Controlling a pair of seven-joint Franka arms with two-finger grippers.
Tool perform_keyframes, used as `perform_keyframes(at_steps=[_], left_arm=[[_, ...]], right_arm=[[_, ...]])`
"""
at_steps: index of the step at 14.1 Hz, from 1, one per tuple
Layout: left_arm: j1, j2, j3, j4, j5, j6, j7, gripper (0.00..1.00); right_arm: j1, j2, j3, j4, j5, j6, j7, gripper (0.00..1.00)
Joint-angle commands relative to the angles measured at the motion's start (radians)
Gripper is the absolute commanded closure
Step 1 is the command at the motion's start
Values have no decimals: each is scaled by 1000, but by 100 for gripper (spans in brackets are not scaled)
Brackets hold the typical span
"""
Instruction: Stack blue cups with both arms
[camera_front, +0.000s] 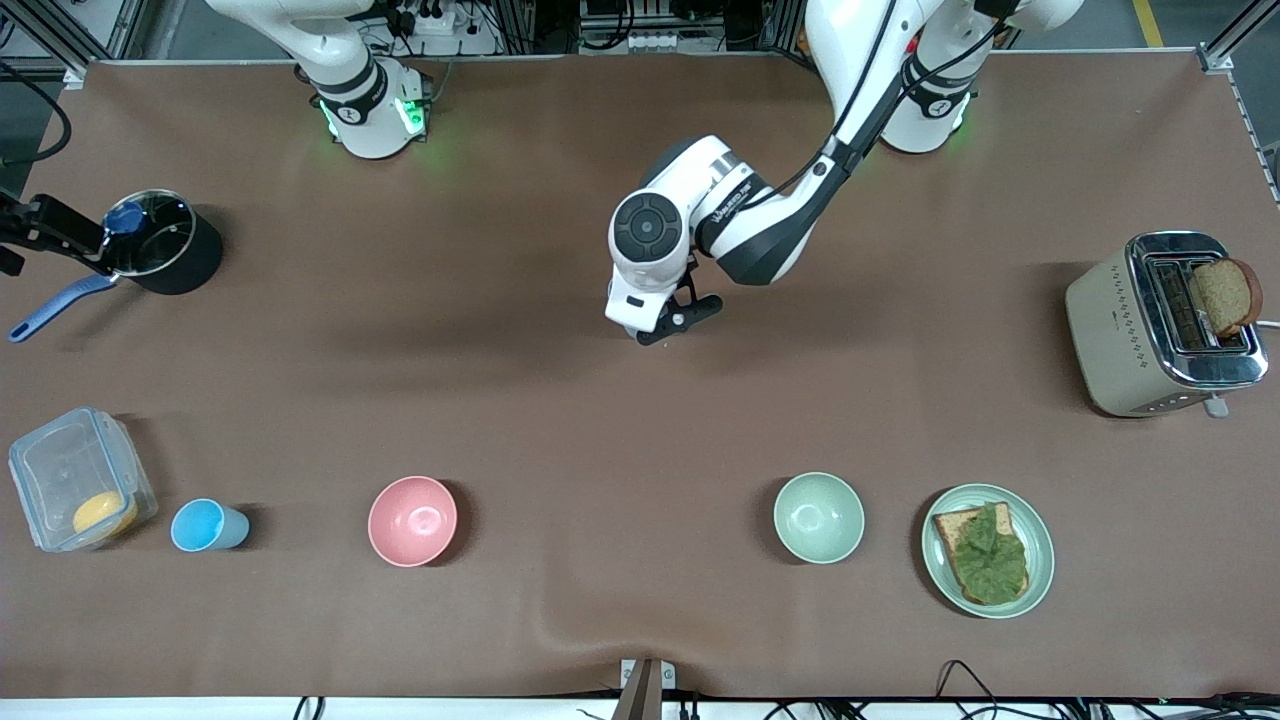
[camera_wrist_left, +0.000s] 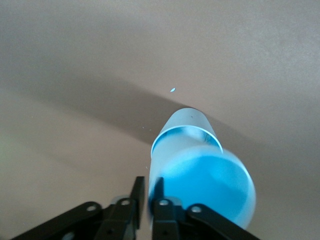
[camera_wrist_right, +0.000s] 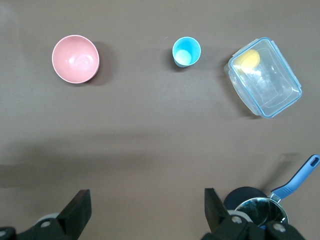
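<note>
A sky-blue cup stands upright near the front camera, between a clear lidded box and the pink bowl; it also shows in the right wrist view. My left gripper is over the middle of the table. In the left wrist view it is shut on the rim wall of a second blue cup, one finger inside and one outside. That cup is hidden under the wrist in the front view. My right gripper is open and empty, up in the air beside the black pot at the right arm's end.
A black pot with a blue handle, a clear box holding something yellow, a pink bowl, a pale green bowl, a green plate with toast and lettuce, and a toaster with bread stand around the table.
</note>
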Motion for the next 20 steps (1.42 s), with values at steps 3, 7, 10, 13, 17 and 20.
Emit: perform_keyframes(at_steps=[3,7,10,13,17,20], left_arm=[[7,-46,16,13,-19,-12,-21,0],[129,-200,35,22,16,-65,11,0],[267,-292,29,71,59,-194,178,0],[441,-376,28,96,61,-295,432,0],[581,-490,32,93,140,-441,751,0],[671,-557,32,81,140,-536,905,0]], right_arm=[[-17,23,11,27,-4,-17,-13,0],[-17,25,11,21,-4,-21,-11,0],[-14,48,13,17,-4,-17,-11,0],[-16,92,14,29,6,34,-13,0],[-4,97,16,30,7,49,-15,0],[1,112,17,38,16,60,-8,0]])
